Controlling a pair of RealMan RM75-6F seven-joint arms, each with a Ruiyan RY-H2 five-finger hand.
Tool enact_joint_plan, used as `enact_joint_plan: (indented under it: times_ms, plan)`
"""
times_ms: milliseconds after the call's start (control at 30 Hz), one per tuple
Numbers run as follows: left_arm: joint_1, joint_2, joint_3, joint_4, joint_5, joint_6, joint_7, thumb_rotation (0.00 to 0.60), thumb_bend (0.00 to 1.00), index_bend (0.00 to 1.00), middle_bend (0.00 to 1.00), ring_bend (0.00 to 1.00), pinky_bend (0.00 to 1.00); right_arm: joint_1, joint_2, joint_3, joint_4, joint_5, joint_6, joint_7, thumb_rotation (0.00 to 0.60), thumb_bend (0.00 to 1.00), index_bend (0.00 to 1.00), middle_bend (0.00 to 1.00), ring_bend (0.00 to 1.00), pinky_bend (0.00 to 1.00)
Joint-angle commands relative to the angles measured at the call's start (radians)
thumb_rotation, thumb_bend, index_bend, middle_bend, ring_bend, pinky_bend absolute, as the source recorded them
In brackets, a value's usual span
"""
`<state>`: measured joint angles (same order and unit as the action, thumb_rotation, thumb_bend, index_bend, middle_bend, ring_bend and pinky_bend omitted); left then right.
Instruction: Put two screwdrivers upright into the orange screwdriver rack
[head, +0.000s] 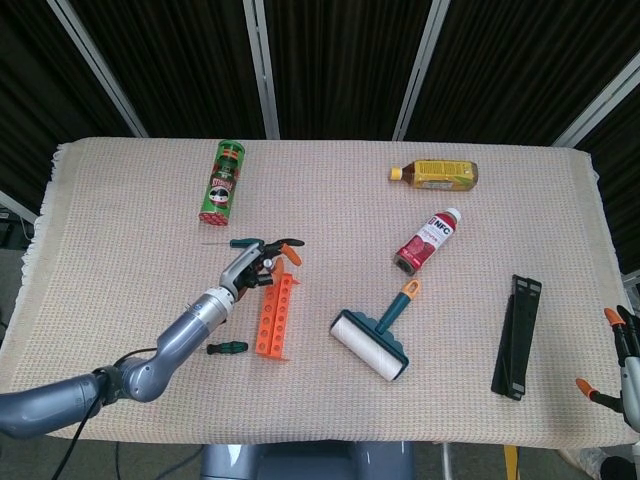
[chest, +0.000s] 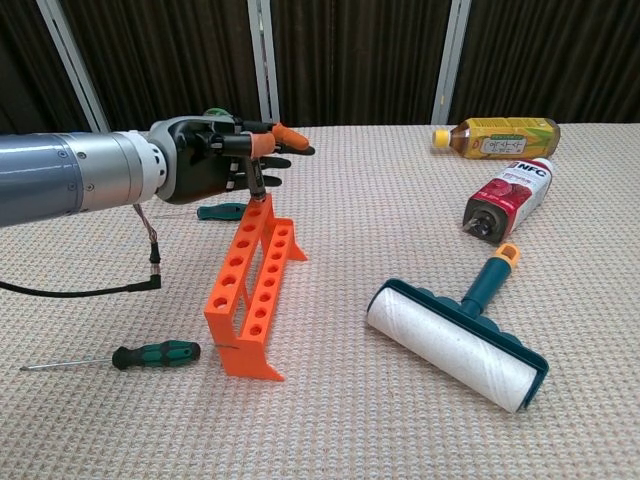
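Left hand (chest: 215, 160) fingers clamp screwdriver (chest: 256, 180), tip at orange rack (chest: 252, 283) far hole; right hand (head: 625, 365) unclear.

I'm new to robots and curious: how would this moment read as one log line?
left hand: holds screwdriver, tip at far end of orange rack | second screwdriver: lying on table | right hand: idle at table edge

Left hand (chest: 215, 160) fingers curled, forefinger extended; right hand (head: 625, 365) at edge, fingers apart.
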<state>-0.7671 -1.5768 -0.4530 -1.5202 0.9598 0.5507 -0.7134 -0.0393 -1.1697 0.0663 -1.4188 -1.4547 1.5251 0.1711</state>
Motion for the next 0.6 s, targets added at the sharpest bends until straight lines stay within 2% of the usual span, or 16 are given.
enact_joint_plan:
  times_ms: [33, 467, 567, 600]
  plan:
    - [0.012, 0.007, 0.003, -0.008, 0.013, -0.003, -0.011, 0.6, 0.75, 0.48, 0.15, 0.0, 0.0, 0.001, -0.001, 0.0, 0.001, -0.002, 0.0, 0.001, 0.6, 0.0, 0.0, 0.0, 0.0, 0.0]
    - [0.032, 0.019, -0.02, -0.004, 0.047, -0.004, -0.062, 0.6, 0.75, 0.46, 0.15, 0.0, 0.0, -0.002, -0.001, -0.001, -0.002, -0.002, 0.003, -0.003, 0.6, 0.0, 0.0, 0.0, 0.0, 0.0]
    - [0.037, 0.028, -0.022, -0.002, 0.072, 0.008, -0.059, 0.6, 0.68, 0.3, 0.09, 0.0, 0.0, -0.002, 0.0, 0.0, -0.005, -0.002, 0.003, -0.006, 0.6, 0.0, 0.0, 0.0, 0.0, 0.0]
    - [0.037, 0.035, -0.016, -0.002, 0.092, 0.012, -0.046, 0.6, 0.64, 0.2, 0.05, 0.0, 0.0, -0.002, 0.0, 0.0, -0.006, -0.003, 0.004, -0.007, 0.6, 0.0, 0.0, 0.0, 0.0, 0.0]
